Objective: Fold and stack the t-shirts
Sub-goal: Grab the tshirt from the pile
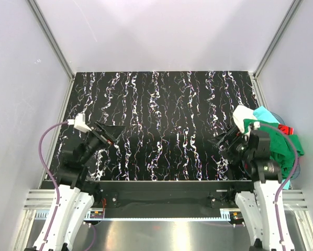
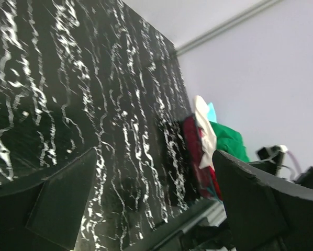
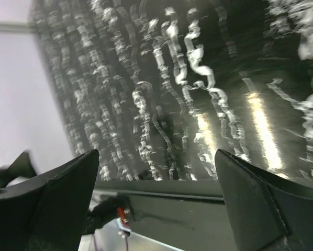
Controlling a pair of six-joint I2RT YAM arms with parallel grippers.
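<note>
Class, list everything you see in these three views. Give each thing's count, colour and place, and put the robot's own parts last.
table: one, black with white marbling, centre of the enclosure
walls: pale grey-white, around the table at the back and both sides
green t-shirt: one, bright green, in the heap at the table's right edge
red t-shirt: one, red, mostly buried in that heap
turquoise t-shirt: one, turquoise, far side of the heap
white t-shirt: one, white, the heap's far inner corner
left arm: one, black on a white base, near left; jaws open, empty
right arm: one, black on a white base, near right beside the heap; jaws open, empty
</note>
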